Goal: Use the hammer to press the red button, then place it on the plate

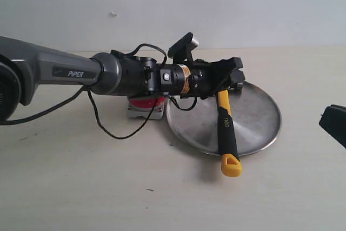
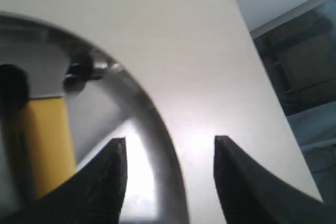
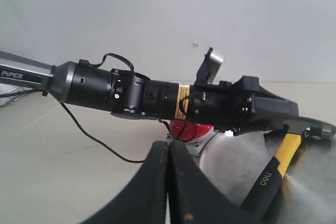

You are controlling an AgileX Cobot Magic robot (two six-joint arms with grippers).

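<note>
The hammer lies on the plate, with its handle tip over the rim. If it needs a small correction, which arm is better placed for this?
Left, probably. The left claw hangs open just above the hammer on the plate; the right claw is shut and well off to the side.

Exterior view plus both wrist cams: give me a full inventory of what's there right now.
hammer: one, dark head, yellow-and-black handle, lying across the plate, yellow tip past its near rim.
plate: one, silver, on the table.
red button: one, red on a grey base, beside the plate, partly hidden under the left arm.
table: one, pale beige, beneath everything.
cable: one, black, looping from the left arm.
left gripper: one, black, over the plate's rim, jaws open.
right gripper: one, black, at the right, jaws shut.
</note>
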